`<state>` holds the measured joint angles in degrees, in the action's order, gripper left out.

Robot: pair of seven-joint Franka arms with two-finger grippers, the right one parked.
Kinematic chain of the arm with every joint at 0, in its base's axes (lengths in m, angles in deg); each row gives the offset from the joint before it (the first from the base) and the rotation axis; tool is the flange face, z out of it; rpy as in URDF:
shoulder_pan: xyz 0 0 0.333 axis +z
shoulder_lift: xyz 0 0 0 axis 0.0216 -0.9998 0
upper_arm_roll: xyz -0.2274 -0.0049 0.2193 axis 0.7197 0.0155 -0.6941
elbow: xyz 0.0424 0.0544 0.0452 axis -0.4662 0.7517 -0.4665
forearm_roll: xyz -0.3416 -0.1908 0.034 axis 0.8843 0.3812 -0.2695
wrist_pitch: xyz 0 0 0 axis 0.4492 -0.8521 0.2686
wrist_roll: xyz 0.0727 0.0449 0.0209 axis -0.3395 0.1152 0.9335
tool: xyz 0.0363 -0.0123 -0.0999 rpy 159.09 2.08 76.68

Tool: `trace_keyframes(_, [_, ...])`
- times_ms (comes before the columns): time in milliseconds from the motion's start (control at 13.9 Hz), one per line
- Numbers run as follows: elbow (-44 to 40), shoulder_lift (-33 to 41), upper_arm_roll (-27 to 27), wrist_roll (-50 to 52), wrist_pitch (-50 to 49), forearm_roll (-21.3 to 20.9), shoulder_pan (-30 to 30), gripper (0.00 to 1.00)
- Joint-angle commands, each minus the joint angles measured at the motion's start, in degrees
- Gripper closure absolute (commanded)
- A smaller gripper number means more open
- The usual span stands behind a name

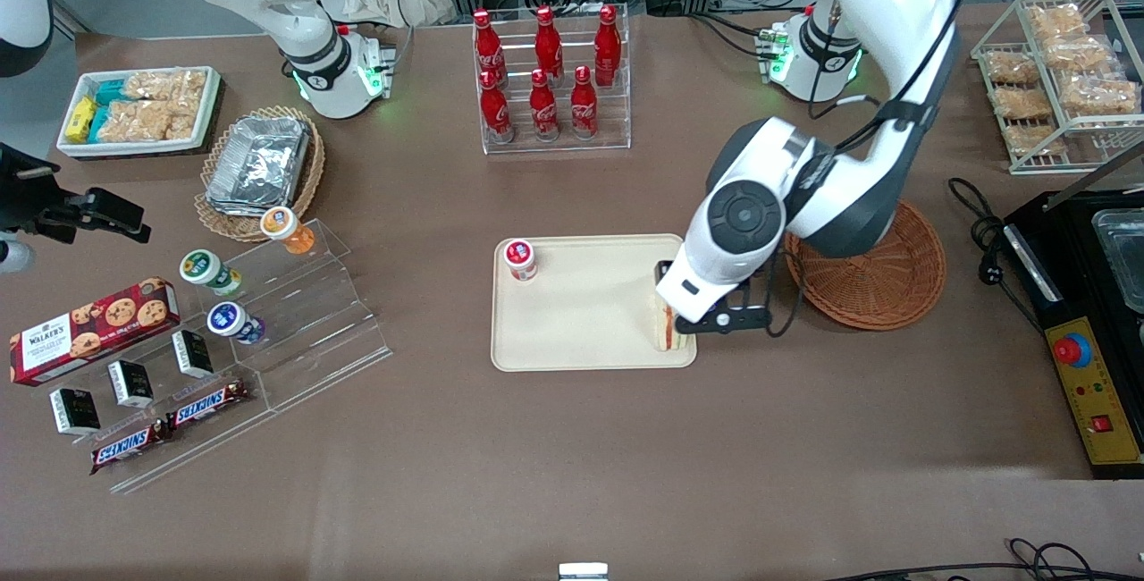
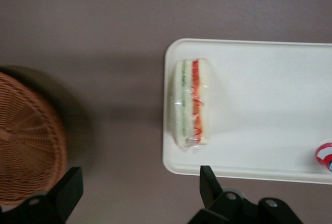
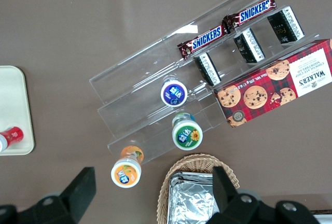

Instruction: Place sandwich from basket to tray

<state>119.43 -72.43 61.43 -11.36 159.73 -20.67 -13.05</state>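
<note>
Front view, starting at the parked arm's end of the table: a white box of snacks (image 1: 138,110) sits near a tan wicker basket (image 1: 259,172) holding foil containers (image 1: 258,161). Nearer the camera, a clear stepped stand (image 1: 295,313) carries small round-lidded cups (image 1: 207,267), with a red Walker's cookie box (image 1: 94,330) and two Snickers bars (image 1: 168,425) close by.

Toward the middle, a clear rack of red cola bottles (image 1: 548,71) stands farther from the camera than the tray (image 1: 581,313). The cream tray lies flat on the brown table (image 1: 572,474), and a small red-lidded cup (image 1: 520,259) sits on it at the corner toward the parked arm. The sandwich (image 1: 672,335) rests on the tray along the edge toward the working arm, standing on its side; in the left wrist view its green and red filling stripes (image 2: 192,102) show through the clear wrap, just inside the tray's rim (image 2: 171,156).

Above that edge hangs the gripper (image 1: 715,317), clear of the sandwich. Its fingers (image 2: 70,190) are spread wide apart with nothing between them, one over the bare table beside the basket (image 1: 865,273), one over the tray's rim.

The reddish-brown basket lies just beside the tray toward the working arm's end, partly covered by the arm. Farther along stand a wire rack of bagged snacks (image 1: 1059,71) and a black control box with a red button (image 1: 1086,366).
</note>
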Motion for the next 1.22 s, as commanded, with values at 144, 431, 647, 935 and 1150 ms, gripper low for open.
trace_keyframes(144, [1.90, 6.07, 0.06, -10.87, -3.75, -0.73, 7.74, 0.00])
trace_keyframes(431, [2.68, 10.38, -1.42, -20.02, -7.26, -0.73, 13.56, 0.00])
trace_keyframes(647, [4.53, 14.33, -7.47, -23.46, -8.06, 0.15, 13.04, 0.00])
trace_keyframes(935, [6.63, 17.94, -15.12, -28.97, -7.71, 3.12, 12.95, 0.00])
trace_keyframes(1150, [7.78, 19.35, -19.26, -35.84, -7.62, 5.33, 12.86, 0.00])
